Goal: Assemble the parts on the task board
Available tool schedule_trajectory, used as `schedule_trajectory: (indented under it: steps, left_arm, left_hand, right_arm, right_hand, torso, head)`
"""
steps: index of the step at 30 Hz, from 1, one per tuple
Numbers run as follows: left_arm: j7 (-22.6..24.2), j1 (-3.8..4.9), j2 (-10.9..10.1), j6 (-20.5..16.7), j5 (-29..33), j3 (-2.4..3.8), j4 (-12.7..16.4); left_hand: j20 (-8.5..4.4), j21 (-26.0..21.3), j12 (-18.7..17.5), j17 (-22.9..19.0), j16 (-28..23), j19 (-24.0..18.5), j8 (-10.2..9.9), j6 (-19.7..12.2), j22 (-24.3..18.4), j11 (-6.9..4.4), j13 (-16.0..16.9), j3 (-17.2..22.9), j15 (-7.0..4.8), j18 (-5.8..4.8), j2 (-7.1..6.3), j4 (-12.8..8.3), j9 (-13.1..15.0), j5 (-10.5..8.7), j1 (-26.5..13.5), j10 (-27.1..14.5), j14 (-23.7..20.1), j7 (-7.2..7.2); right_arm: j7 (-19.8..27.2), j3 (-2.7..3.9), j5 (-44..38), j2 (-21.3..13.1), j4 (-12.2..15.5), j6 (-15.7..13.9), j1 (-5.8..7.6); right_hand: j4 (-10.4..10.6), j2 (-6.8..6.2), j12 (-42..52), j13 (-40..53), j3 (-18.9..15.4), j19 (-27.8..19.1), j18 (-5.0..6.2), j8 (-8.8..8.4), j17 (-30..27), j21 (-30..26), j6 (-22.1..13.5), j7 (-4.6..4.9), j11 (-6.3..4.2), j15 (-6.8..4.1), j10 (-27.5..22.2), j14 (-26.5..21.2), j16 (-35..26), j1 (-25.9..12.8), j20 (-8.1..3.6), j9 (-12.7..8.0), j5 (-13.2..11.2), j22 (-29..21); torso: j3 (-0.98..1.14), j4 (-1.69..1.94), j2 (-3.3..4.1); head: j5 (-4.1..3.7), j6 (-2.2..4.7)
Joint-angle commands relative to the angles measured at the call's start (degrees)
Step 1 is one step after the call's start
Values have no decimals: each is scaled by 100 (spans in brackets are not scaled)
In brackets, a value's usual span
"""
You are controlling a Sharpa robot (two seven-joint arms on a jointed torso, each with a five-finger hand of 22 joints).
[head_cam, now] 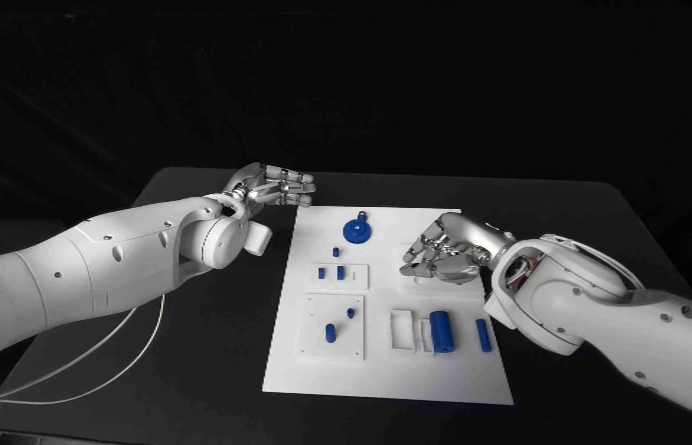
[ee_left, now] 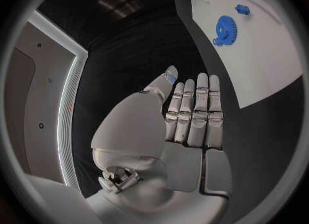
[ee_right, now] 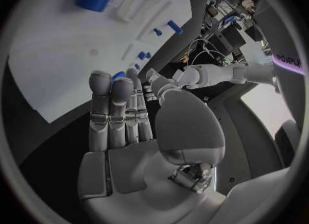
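The assembly is being judged as hardly begun: nothing is being held, and most parts are lying loose on the task board (head_cam: 476, 380). The right hand (head_cam: 447, 250) is being kept over the board's right edge, its fingers extended together and empty, as is being shown in the right wrist view (ee_right: 122, 121). The blue gear (head_cam: 356, 230) is lying flat, near this hand and off its fingertips toward the left hand. The large blue cylinder (head_cam: 441, 330) and a slimmer blue peg (head_cam: 483, 335) are resting on the board's near right part. Small blue pins (head_cam: 330, 332) are standing or lying at a white block further off; whether they are already seated is not being made clear. The left hand (head_cam: 271, 185) is being held beside the board's far left corner, above bare table (head_cam: 216, 365), with straight, empty fingers (ee_left: 193, 116). Its underside is being hidden in the head view
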Motion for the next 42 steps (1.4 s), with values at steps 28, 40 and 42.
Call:
schedule_trajectory:
  steps: [28,40,42]
  left_arm:
    - [428,-92,-549,212,-194,-61,858]
    - [472,-95,-540,417,-131,-104,955]
    - [474,-95,-539,426,-129,-107,962]
  left_hand:
    - [-44,27,12,29,-16,354,-5,35,-1253,-101,2,-1907,-61,-144,102,553,4,360,-159,364,283,-75]
    - [-40,55,14,20,-17,397,0,-69,-1362,-73,2,-1913,-55,-124,128,502,4,376,-150,280,281,-36]
    - [-37,54,14,20,-17,395,0,-69,-1371,-72,2,-1914,-52,-121,128,502,4,375,-153,279,274,-35]
  right_arm:
    - [-2408,-233,2246,-768,241,1827,124]
    - [-2478,-550,2110,-533,215,1641,124]
    - [-2482,-587,2077,-479,192,1588,125]
  right_hand:
    - [577,-13,3535,5121,93,305,-128,-12,1445,1188,-251,-7,-10,12,-516,29,966,-807,-6,349,-66,832]
    - [892,-206,3943,5479,122,316,-127,-10,1649,1359,-399,25,17,30,-439,47,1103,-901,9,409,-326,977]
    - [944,-242,3949,5490,118,317,-121,-14,1659,1361,-454,41,27,36,-439,48,1107,-911,15,404,-400,988]
  torso:
    - [-54,-213,-185]
    - [-54,-193,-179]
    - [-54,-193,-180]
  head:
    - [-6,-172]
    - [-41,-189]
    - [-44,-185]
